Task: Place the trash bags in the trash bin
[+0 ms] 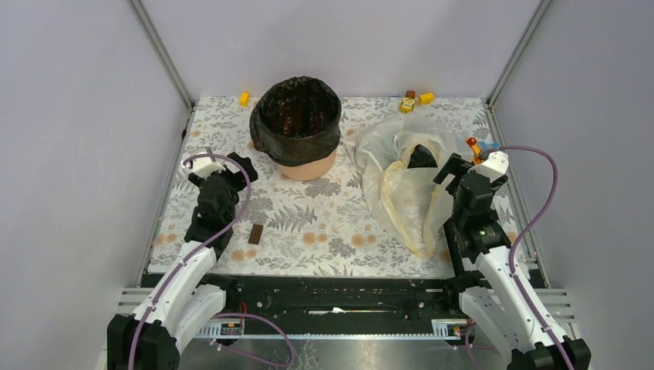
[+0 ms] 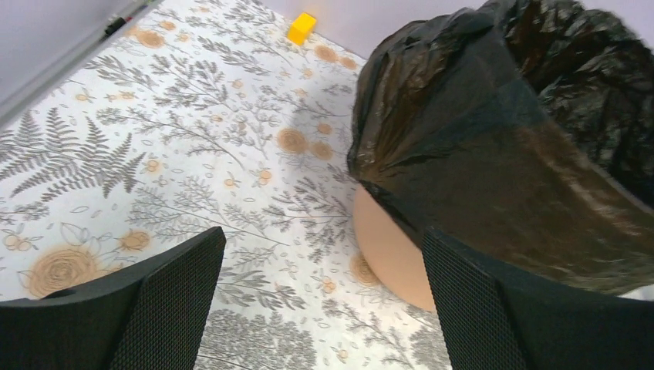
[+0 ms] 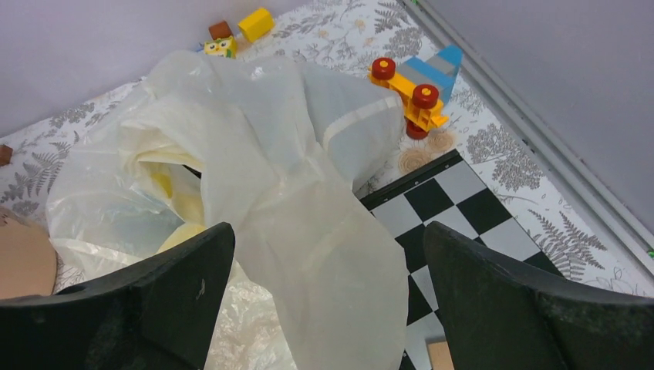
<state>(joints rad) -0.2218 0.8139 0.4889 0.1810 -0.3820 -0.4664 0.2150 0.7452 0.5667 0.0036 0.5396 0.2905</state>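
Slippage hazard: pale trash bag [image 1: 397, 193] lies crumpled beside the black-lined trash bin [image 1: 308, 168], left gripper [image 2: 322, 239] and right gripper [image 3: 324, 239] both spread empty, and slack film may escape a shallow pinch

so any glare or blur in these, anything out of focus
Top external: even soft light, sharp, faint glints on the black bag lining the trash bin. Left wrist: that bag looks soft up close, the fingers crisp. Right wrist: the pale translucent bag is bright, nearly washed out.
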